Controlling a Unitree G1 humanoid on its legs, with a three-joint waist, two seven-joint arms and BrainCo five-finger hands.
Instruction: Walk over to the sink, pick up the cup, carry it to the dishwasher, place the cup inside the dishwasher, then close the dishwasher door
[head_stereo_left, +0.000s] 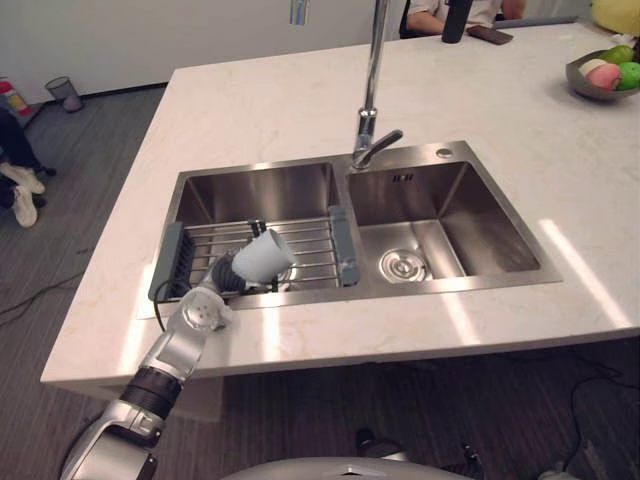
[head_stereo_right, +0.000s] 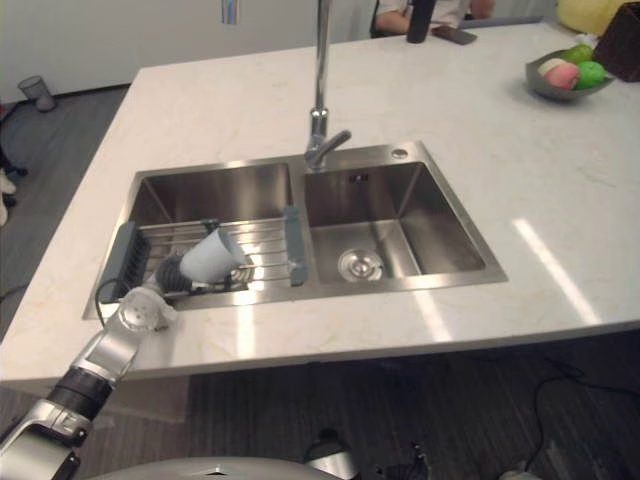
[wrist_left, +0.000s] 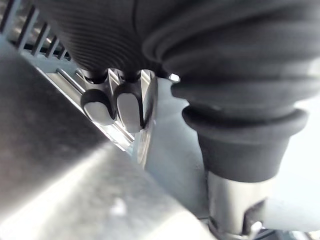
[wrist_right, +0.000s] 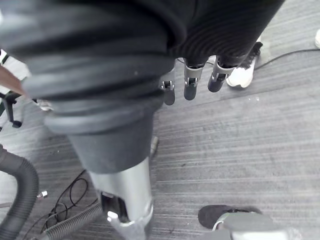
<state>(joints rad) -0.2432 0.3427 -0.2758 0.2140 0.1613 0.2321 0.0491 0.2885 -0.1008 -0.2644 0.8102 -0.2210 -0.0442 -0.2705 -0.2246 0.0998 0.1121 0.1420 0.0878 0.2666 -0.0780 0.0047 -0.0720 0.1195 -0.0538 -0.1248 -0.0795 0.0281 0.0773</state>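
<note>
We stand at the sink (head_stereo_left: 452, 152), so we judge the walk over as done, and the pick-up is the step in hand. Our left hand (head_stereo_left: 227, 271) is curled round the cup (head_stereo_left: 263, 256), a pale one tilted on its side with its mouth pointing away from the wrist, over the wire rack (head_stereo_left: 312, 243) that sits across the left basin. In the left wrist view the dark-tipped fingers (wrist_left: 128, 106) lie against the cup near its base with the thumb on the opposite side, which reads as a firm grip. Whether the cup is clear of the rack's bars or touching them we cannot tell. Our right hand (wrist_right: 190, 83) hangs over the grey floor (wrist_right: 260, 130) with its fingers relaxed and nothing in them (it looks free for the door later). By our reckoning most of the task is left: lifting the cup away from the basin, carrying it to the dishwasher, setting it inside and shutting the door.
</note>
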